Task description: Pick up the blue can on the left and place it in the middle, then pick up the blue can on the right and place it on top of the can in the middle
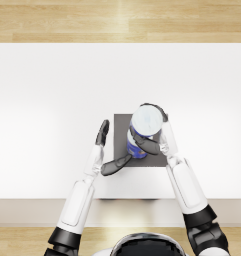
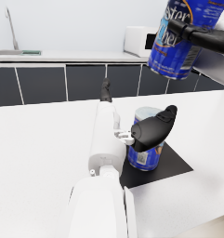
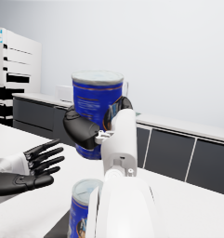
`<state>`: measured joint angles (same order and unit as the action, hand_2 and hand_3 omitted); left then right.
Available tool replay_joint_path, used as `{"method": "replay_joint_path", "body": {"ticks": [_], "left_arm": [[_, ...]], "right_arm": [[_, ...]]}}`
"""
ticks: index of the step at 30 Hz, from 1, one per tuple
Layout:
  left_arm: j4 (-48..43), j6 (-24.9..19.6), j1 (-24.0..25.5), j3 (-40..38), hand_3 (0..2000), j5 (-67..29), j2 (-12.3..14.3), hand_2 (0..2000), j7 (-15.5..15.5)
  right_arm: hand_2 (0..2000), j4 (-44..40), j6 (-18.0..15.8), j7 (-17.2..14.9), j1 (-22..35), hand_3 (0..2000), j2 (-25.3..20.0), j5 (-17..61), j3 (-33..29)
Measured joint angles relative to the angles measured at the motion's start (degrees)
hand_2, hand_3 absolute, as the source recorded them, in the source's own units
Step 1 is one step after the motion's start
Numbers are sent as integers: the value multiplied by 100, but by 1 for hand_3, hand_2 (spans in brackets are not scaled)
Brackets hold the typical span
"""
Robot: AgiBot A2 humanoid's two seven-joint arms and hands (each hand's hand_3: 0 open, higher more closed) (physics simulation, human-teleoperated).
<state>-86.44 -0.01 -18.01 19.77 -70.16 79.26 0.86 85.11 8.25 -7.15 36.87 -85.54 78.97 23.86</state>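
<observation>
1. Counter (image 1: 42,125) carries the dark mat (image 1: 121,131); we treat the mat as our landmark throughout.
2. Standing on the mat is the middle can (image 2: 147,139), upright, its lid clear.
3. Above the mat, our right hand (image 1: 148,144) wraps the second blue can (image 1: 146,122), held well clear of the lower lid.
4. Beside the mat's left edge, our left hand (image 1: 109,150) holds nothing, fingers spread, thumb reaching over the mat near the lower can.
5. We judge stacking next: centre the rims, keep the can level, lower straight, release only once seated, and draw the left thumb away first.
</observation>
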Motion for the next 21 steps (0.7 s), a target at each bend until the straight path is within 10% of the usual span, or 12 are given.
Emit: {"method": "replay_joint_path", "body": {"ticks": [19,20,21], "left_arm": [[-1424,1,356,-1143,0,0,50,0,-86],[-1424,1,357,-1147,0,0,60,0,-86],[-1419,1,363,-1149,0,0,68,0,-86]], "right_arm": [[2000,-1130,550,-188,-270,1520,-120,4,357],[639,-1160,530,-156,-267,1193,-134,4,345],[0,-1187,506,-155,-266,867,-146,3,336]]}}
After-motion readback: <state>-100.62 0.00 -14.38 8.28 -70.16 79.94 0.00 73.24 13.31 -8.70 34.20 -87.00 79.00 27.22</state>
